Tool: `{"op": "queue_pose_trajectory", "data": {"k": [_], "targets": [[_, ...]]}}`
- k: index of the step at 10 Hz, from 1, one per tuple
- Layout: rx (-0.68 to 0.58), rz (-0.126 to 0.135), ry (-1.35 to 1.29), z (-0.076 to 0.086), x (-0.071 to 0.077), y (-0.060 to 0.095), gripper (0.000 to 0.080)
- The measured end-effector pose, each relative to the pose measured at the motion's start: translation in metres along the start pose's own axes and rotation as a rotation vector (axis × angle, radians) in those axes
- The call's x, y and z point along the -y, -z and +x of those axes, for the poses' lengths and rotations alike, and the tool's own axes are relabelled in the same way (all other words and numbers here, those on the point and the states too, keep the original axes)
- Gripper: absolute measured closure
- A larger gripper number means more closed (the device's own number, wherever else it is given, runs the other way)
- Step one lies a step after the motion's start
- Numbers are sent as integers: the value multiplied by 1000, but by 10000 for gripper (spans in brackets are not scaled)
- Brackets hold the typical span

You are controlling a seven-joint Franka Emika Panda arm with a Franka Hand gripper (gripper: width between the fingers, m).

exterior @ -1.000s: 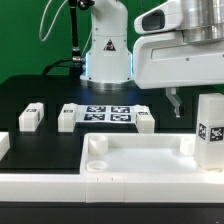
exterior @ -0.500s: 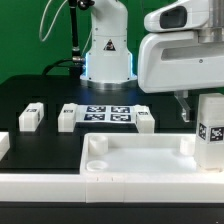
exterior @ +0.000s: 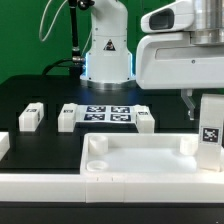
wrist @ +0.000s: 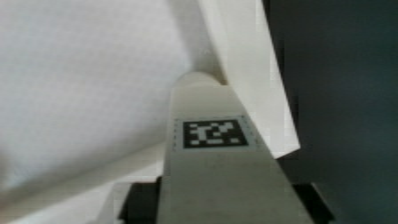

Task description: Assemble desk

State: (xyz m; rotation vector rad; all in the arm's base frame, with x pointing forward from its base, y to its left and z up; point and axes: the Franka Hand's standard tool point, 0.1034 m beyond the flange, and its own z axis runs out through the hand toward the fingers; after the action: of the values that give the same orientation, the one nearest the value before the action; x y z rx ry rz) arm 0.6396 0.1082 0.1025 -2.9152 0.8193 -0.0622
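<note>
Over the last second your end effector (exterior: 190,102) has barely moved and now sits tight against the leg (exterior: 209,133), which stands at the right end of the tabletop (exterior: 140,158). The leg's tag (exterior: 210,136) was turned at an angle a moment ago. It now looks nearly square-on, and the post sits a touch lower. That suggests the leg is being worked into its corner rather than just carried.

In the wrist view the dark fingers (wrist: 143,203) flank the leg (wrist: 217,150) on both sides, so the end effector (wrist: 222,206) appears clamped on it. The rim hides the leg's foot, so you cannot tell whether it has seated.

The other legs (exterior: 67,117) lie untouched on the surface (exterior: 40,92) beside the marker board (exterior: 108,114), so most of the assembly is probably still ahead.
</note>
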Motion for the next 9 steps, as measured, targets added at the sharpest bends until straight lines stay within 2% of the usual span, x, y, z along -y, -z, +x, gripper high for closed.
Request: {"op": "queue_pose_trajectory", "data": {"k": [2,3,4,6,8,9], "targets": [[4,6,-276,1,-1,0,508],[10,7,-495,-2,1,-1,508],[26,20,-726,-7,6,-2,508],[30,43,-902,-7,7,-3,508],[30,43,-882,-6,7,-3,508],[27,37,-772,-6,6,-2,327]]}}
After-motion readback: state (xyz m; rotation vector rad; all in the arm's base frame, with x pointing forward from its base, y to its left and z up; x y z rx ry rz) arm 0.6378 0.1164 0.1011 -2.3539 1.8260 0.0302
